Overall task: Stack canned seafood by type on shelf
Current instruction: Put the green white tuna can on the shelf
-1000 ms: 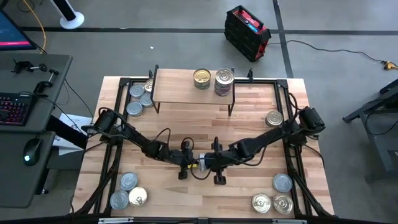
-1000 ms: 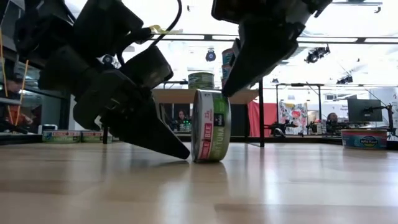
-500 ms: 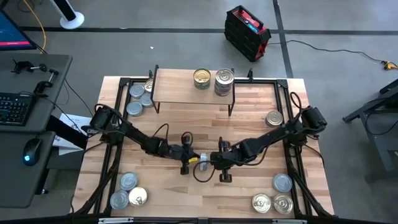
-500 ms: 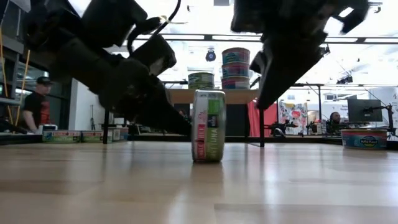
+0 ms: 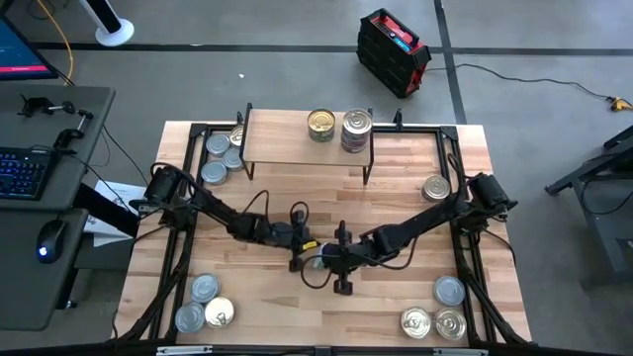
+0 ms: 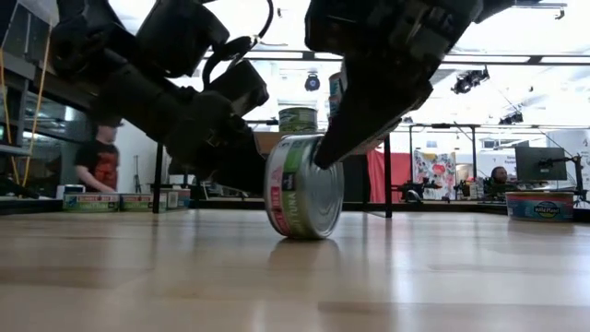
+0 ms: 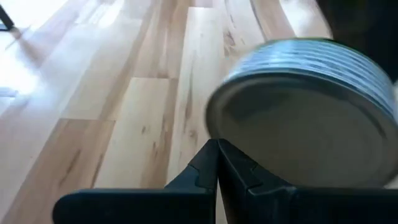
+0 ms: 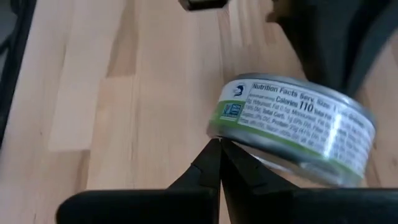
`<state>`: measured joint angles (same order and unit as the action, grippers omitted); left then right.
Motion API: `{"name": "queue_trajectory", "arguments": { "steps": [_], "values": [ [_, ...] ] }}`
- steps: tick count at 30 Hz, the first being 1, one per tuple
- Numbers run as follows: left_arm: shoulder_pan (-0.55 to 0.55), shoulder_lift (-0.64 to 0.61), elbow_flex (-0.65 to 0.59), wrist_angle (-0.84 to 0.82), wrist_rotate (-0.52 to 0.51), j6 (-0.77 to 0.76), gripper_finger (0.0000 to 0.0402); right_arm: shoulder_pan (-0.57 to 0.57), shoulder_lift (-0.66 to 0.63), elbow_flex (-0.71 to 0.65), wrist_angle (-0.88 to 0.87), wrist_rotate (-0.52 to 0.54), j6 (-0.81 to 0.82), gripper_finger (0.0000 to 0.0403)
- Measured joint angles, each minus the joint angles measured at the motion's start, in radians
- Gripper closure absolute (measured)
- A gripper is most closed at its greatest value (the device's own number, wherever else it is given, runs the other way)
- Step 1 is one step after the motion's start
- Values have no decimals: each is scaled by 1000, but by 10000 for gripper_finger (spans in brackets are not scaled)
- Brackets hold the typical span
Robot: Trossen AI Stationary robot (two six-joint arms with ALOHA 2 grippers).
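Left gripper: we see our left gripper near the middle of the table, fingers pressed together with nothing between them, tips right beside the tilted tin; in the left wrist view the joined tips sit at the edge of the tin's flat end.
Right gripper: our right gripper comes in from the other side, fingers also pressed together and empty; in the right wrist view the joined tips sit against the tin's labelled wall.
Tilted tin: the tin between our two grippers stands on its edge, leaning, not flat on the table; its side label is green and white, and a plain silver end faces the left wrist camera.
Shelf: the shelf stands at the far edge of the table, well apart from both grippers.
Tins on shelf: we count a single gold-lidded tin and, just beside it, a stack of tins with a silver top.
Tins by shelf: a cluster of silver-lidded tins lies on the table at the shelf's left end.
Other tins: one tin lies near the right arm; three lie at the near right corner and three at the near left corner.
Room: a person stands beyond the table in the low view.
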<state>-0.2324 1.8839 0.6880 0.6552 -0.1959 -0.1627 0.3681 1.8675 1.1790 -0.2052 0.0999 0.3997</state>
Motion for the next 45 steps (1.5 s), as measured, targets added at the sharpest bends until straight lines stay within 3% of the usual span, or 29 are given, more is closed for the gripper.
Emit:
{"name": "queue_trajectory", "arguments": {
  "steps": [16, 21, 28, 35, 39, 42, 45],
  "values": [
    [23, 0, 50, 70, 10, 11, 402, -8, 7, 0, 113, 74, 0, 403],
    [30, -24, 53, 37, 11, 97, 402, -8, 6, 10, 111, 68, 0, 403],
    [78, -220, 53, -363, -1, 171, 401, -2, -65, 99, 36, 27, -88, 403],
    [27, -435, 53, -814, 1, -161, 401, -45, -76, 196, -184, -7, -88, 399],
    [-86, -495, 52, -857, -17, -267, 402, -86, -76, 195, -226, -86, -142, 360],
    [-187, -520, 52, -830, -57, -364, 402, -115, -74, 195, -256, -169, -176, 301],
    [-295, -528, 52, -832, -133, -472, 402, -124, -72, 194, -277, -182, -222, 232]
  ]
}}
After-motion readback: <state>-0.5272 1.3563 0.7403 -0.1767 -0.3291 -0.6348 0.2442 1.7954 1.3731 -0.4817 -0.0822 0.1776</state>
